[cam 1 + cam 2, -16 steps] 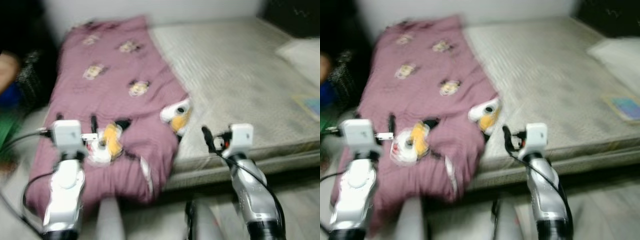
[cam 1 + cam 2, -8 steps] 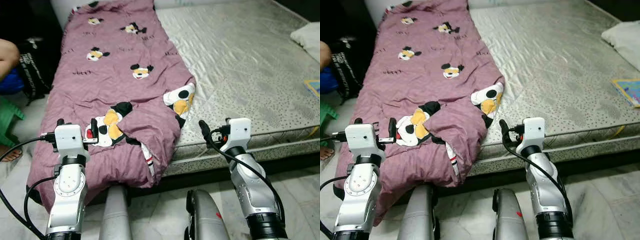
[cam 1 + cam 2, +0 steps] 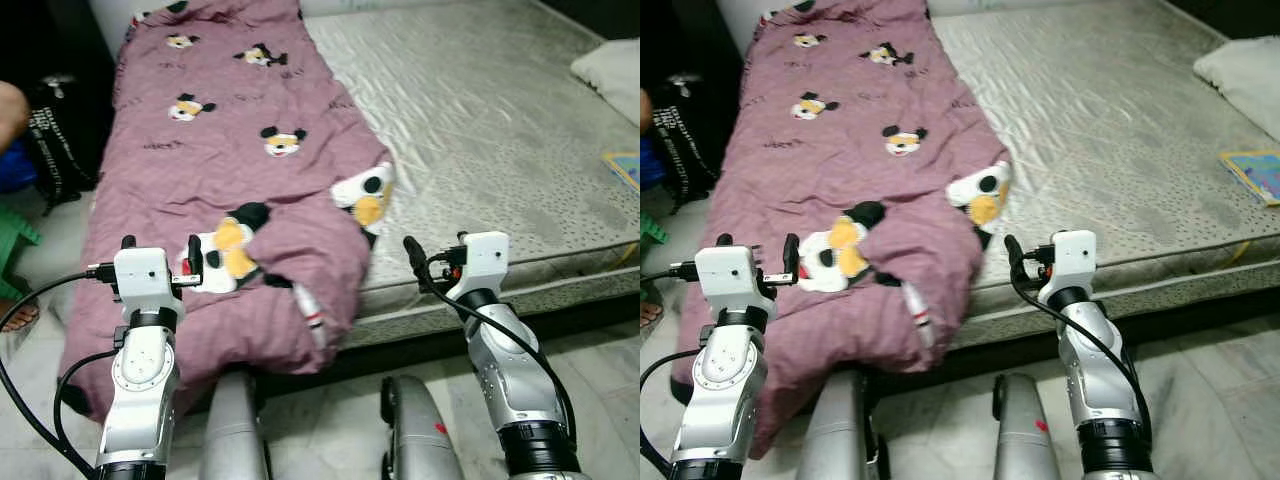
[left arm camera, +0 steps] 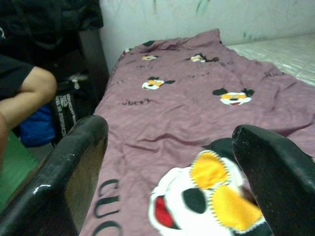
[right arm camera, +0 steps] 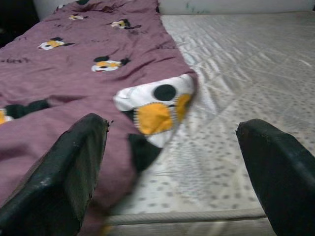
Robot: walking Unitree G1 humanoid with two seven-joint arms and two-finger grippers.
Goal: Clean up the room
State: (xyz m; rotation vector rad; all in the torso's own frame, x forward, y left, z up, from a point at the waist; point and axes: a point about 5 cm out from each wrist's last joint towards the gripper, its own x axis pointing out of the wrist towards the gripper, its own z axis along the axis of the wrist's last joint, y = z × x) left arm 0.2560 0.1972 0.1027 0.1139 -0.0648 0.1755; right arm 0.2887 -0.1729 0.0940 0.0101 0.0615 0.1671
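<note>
You're looking at a bedroom in a home: a low bed w/ a bare grey quilted mattress [image 3: 480, 110] set against a pale wall [image 4: 206, 17], a mauve cartoon-mouse blanket [image 3: 220, 130] spread along one side & spilling over the foot end. A white pillow [image 3: 1245, 65] & a thin picture book [image 3: 1252, 168] lie at the far side, a black bag [image 3: 60, 140] sits on the floor beside the bed, w/ pale marble-look floor tiles [image 3: 1210, 400] below.

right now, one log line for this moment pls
left gripper: open, over mauve cartoon-print quilt | right gripper: open, at grey mattress edge | quilt: rumpled, draped off bed
</note>
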